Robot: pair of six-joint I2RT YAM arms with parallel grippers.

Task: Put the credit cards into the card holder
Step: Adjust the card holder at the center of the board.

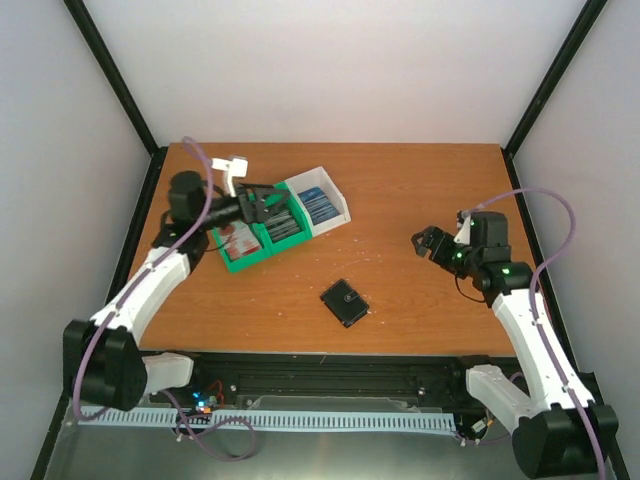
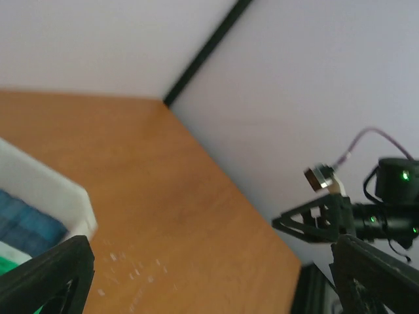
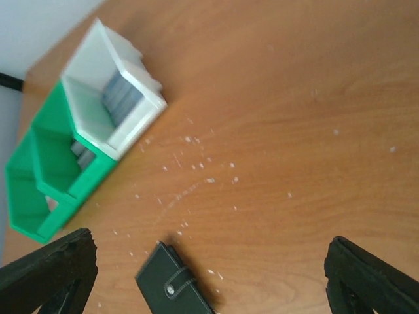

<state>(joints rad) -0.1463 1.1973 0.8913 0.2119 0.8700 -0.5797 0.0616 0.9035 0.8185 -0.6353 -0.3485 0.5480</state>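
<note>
Top external: both jaws wide; card holder (image 1: 345,302) near front edge, apart from bin (image 1: 246,263).

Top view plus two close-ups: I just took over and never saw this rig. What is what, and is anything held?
Two white robot arms are bolted at the near edge of a wooden table. The top view looks down from behind them; each close-up comes from a wrist camera, its own dark fingers at the bottom corners. The left claw hangs open above a green and white bin holding the credit cards. The right claw is open over bare wood. The black card holder lies closed between the arms. Nothing is held.
</note>
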